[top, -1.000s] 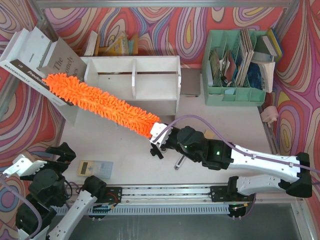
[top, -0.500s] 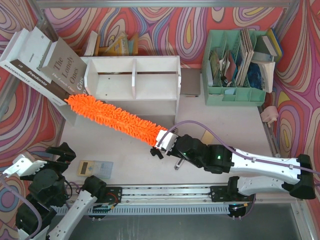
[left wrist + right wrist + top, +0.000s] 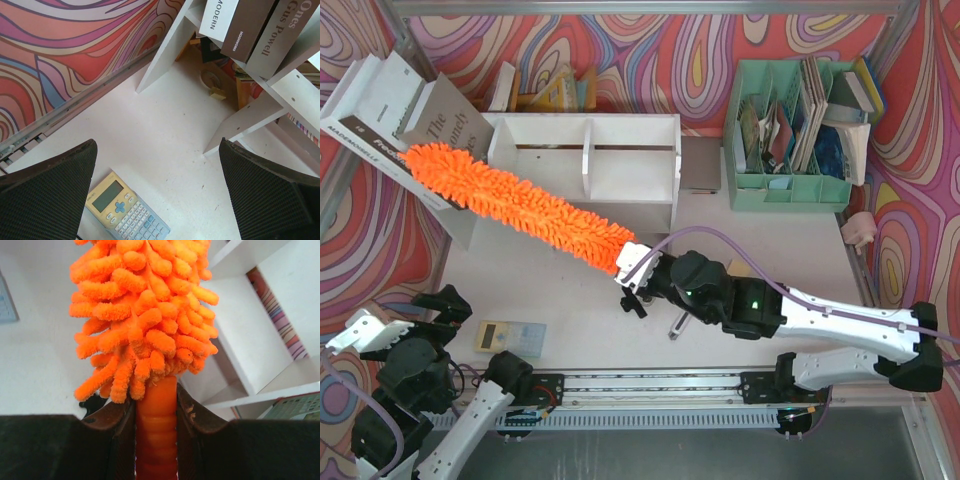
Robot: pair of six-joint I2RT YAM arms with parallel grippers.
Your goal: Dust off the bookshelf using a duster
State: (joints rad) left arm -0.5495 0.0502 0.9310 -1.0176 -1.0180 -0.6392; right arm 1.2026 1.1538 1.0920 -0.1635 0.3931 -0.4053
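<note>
The right claw (image 3: 632,270) is clamped on the handle of the duster (image 3: 515,205), just behind the fluffy head. The duster is stretched up and left past the left end of the shelf (image 3: 620,150), and its tip is laid against the leaning books (image 3: 380,115). The left claw (image 3: 159,192) is held wide apart over the desk (image 3: 150,130), with nothing in it. Trouble is likeliest at the tip: if it is pushed hard, the books could be toppled. With so long a lever, the handle could be twisted in the grip.
</note>
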